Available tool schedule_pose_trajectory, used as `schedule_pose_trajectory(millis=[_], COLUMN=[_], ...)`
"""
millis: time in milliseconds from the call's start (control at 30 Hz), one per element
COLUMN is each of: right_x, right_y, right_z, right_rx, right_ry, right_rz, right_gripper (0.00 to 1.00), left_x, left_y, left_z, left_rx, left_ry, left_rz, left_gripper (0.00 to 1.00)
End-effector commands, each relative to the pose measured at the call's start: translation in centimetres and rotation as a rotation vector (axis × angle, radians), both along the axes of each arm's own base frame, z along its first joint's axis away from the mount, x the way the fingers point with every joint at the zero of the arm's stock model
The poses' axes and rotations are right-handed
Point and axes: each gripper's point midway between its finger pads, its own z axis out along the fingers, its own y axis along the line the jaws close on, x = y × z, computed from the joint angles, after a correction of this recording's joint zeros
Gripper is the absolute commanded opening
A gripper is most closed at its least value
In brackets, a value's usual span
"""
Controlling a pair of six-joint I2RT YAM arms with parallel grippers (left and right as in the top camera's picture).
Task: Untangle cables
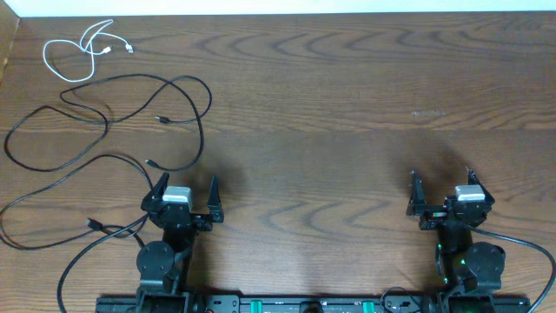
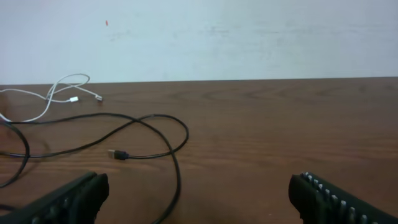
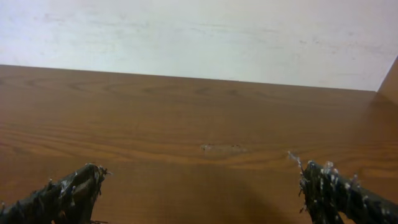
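Note:
A short white cable [image 1: 73, 54] lies coiled at the table's far left corner; the left wrist view shows this white cable [image 2: 59, 91] near the wall. Long black cables [image 1: 205, 94] loop and cross over the left half of the table, with plug ends [image 1: 92, 224] at mid-left [image 1: 161, 118] and beside the left arm. One black cable [image 2: 176, 163] lies on the table in front of my left gripper [image 2: 199, 183], its plug [image 2: 117, 154] ahead. My left gripper [image 1: 187, 184] is open and holds nothing. My right gripper [image 1: 443, 178] is open over bare wood, far from the cables, also empty in its wrist view [image 3: 199, 171].
The wooden table [image 1: 347, 96] ends at a white wall along the far edge. A thicker black wire [image 1: 521, 243] trails from the right arm's wrist. A faint scuff mark [image 3: 217, 147] shows on the wood ahead of the right gripper.

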Motion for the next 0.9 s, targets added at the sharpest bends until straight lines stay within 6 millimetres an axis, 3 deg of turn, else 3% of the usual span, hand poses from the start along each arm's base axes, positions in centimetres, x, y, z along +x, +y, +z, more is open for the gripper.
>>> schedule_pose_trajectory(millis=[0,300,867], right_x=[0.0,0.0,0.0], right_y=[-0.1,-0.1,-0.1], right_z=[-0.1,-0.1,-0.1], right_rx=[-0.005,-0.005,-0.005], right_ry=[0.000,0.000,0.000], right_rz=[-0.004,-0.004,-0.004], right_gripper=[0.99,0.99,0.99], left_x=[-0.2,-0.1,-0.1], left_y=[0.0,1.0,1.0], left_z=[-1.5,-1.6,-1.6], left_rx=[-0.007,-0.077,0.001], left_ry=[0.051,0.059,0.054], left_rz=[0.005,0.069,0.060], left_gripper=[0.98,0.98,0.98])
